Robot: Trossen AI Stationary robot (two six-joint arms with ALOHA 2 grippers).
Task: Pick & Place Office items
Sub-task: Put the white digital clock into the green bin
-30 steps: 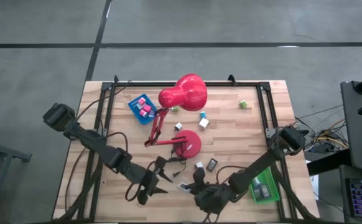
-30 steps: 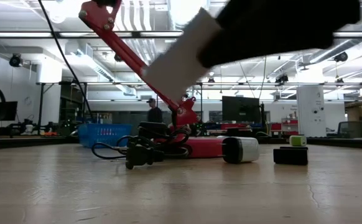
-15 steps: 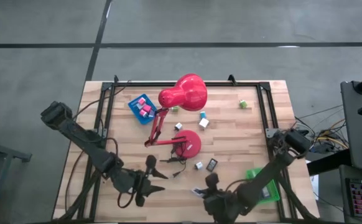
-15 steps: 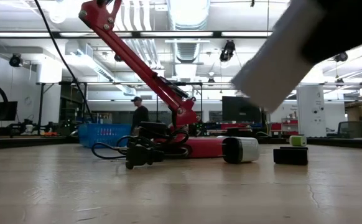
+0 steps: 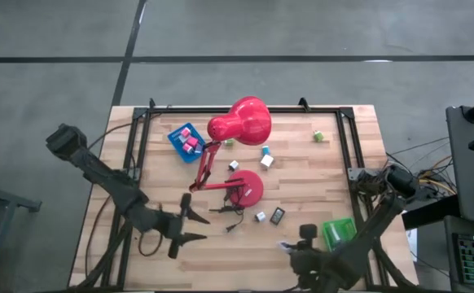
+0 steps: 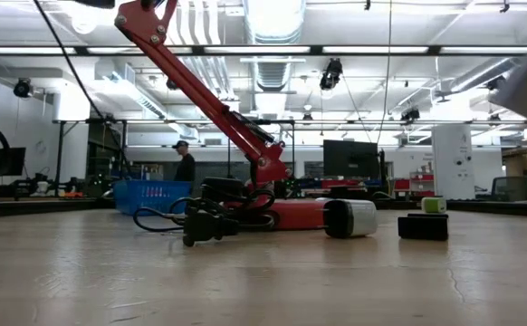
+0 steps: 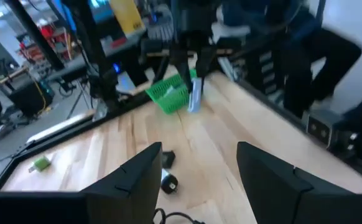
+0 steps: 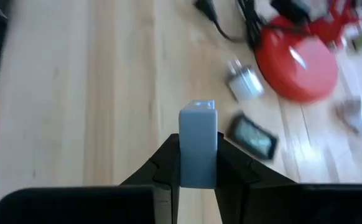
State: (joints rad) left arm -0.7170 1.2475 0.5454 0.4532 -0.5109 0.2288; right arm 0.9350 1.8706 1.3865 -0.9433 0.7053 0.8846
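Observation:
My right gripper (image 5: 291, 245) hovers over the table's near edge, just left of the green tray (image 5: 340, 233), and is shut on a pale flat rectangle (image 8: 198, 148). My left gripper (image 5: 185, 225) is open over bare wood near the table's near-left part and touches nothing. On the table lie a dark flat rectangle (image 5: 278, 216), a small white piece (image 5: 261, 217), white blocks (image 5: 267, 161), a teal block (image 5: 265, 150) and a green block (image 5: 319, 137). Pink blocks sit in the blue tray (image 5: 186, 140). My right gripper pinches the pale flat rectangle between its two fingers (image 8: 165, 165) by its flat faces, at its lower part (image 8: 198, 177). The piece stands on edge between the fingers, and its upper end (image 8: 198, 109) sticks out past them. It is lifted clear of the table.
The red desk lamp (image 5: 239, 122) stands mid-table on its round base (image 5: 245, 187), with its black cord and plug (image 6: 200, 222) lying before it. A black frame edges the table. Bare wood lies between the two grippers. A person (image 6: 184, 163) walks in the room behind.
My right gripper has carried the pale rectangle along the near edge toward the table's right, up to the green tray; in the low view the piece has swept right, almost out of the picture. My left gripper has drawn back a little toward the table's left.

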